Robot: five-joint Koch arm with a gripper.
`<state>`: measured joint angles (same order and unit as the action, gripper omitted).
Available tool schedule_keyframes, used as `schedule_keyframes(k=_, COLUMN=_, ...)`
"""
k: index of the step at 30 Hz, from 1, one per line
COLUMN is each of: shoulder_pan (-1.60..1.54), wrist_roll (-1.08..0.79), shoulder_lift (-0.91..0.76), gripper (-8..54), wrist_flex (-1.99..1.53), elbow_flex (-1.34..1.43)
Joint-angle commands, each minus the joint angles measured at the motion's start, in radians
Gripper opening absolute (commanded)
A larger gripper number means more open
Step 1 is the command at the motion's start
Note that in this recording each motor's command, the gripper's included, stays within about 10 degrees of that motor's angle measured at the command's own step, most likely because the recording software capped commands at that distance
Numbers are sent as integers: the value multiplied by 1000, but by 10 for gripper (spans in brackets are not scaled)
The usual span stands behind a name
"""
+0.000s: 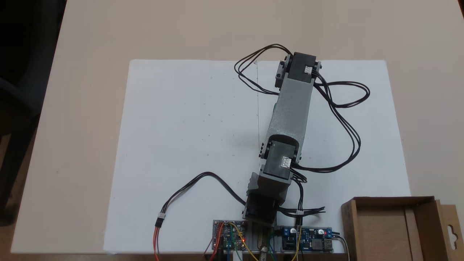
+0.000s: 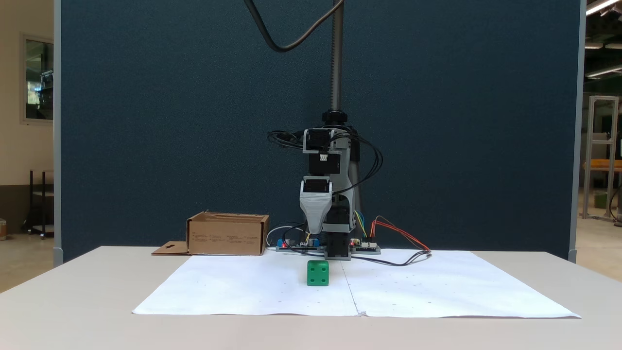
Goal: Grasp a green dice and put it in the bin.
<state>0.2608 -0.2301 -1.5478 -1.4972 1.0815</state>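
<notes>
The green dice (image 2: 318, 272) rests on the white paper sheet (image 2: 243, 287), a small cube with round pips on its near face. My gripper (image 2: 316, 231) hangs point-down above it, well clear of it, with its grey jaw facing the camera. Only that one jaw tip shows, so its state is unclear. In the fixed view from above, the outstretched arm (image 1: 291, 108) covers the dice. The bin, a brown cardboard box (image 1: 393, 199), stands beside the arm's base; from the front the bin (image 2: 227, 239) sits left of the arm, a flap lying flat beside it.
Circuit boards (image 1: 308, 243) and loose black cables (image 1: 344, 119) lie around the arm's base (image 1: 261, 210). The paper sheet (image 1: 181, 145) covers the middle of the beige table (image 1: 90, 108). A dark blue partition (image 2: 170, 121) and a metal pole (image 2: 336, 58) stand behind the arm.
</notes>
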Motion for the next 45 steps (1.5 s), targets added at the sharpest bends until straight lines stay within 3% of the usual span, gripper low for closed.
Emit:
schedule_keyframes(k=1, shoulder_pan=5, wrist_roll=-28, shoulder_lift=-12, gripper=433, wrist_flex=32, elbow_flex=-8)
schedule_keyframes(k=45, shoulder_pan=-6, wrist_roll=101, shoulder_lift=98, gripper=414, wrist_flex=431, elbow_flex=325)
